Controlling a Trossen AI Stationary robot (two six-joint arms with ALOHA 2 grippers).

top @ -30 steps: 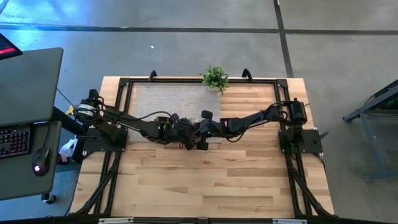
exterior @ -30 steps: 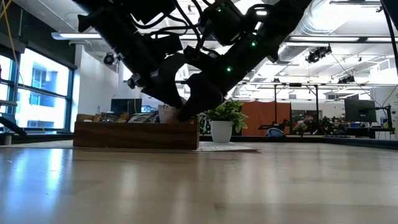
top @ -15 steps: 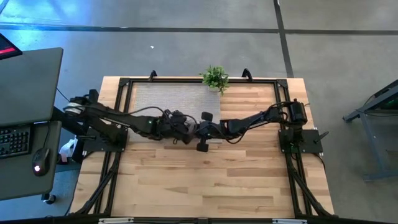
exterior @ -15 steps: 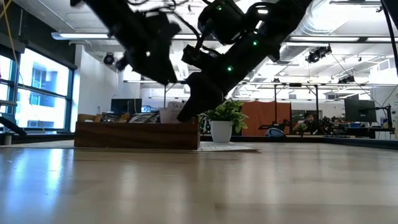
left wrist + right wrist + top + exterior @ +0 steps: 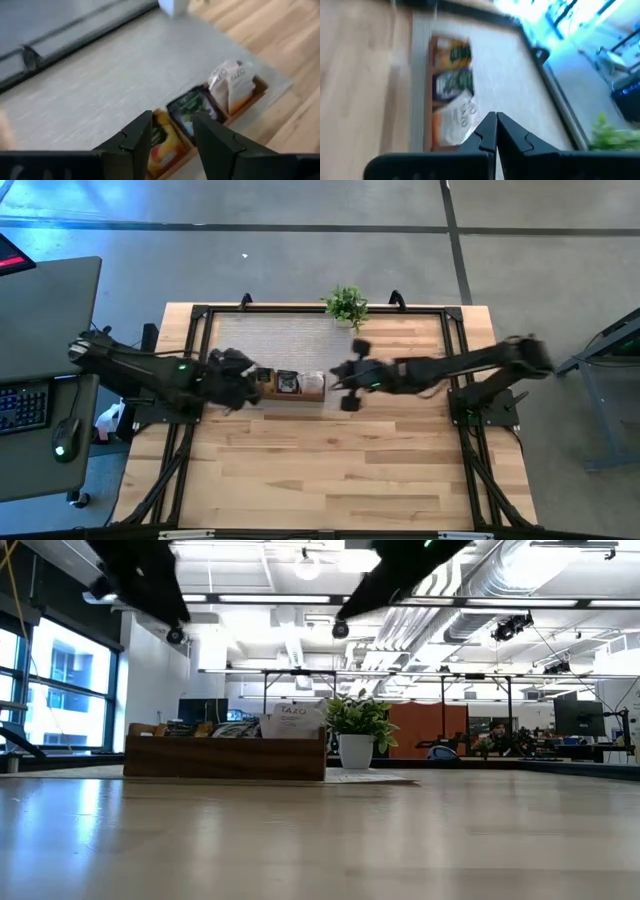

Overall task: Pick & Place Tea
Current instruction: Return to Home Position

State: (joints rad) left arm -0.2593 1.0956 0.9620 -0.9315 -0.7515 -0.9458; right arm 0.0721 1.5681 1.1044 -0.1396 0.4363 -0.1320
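Retreating empty, parted left gripper (image 5: pixel 172 125) and clenched right gripper (image 5: pixel 496 120) bare the brown wooden compartment tray (image 5: pixel 225 760) between them; square tea sachets (image 5: pixel 288 382) apparently all filed.

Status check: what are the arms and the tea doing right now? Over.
Left gripper open, left of wooden tray. Right gripper shut, empty, right of it. Tea sachets in tray. Nothing blocking.

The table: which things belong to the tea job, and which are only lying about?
Job: tea sachets in the wooden tray; left claw, open, left of the tray; right claw, shut, right of it.
Lying about: potted plant; grey mat under the tray; keyboard and mouse on the side desk.
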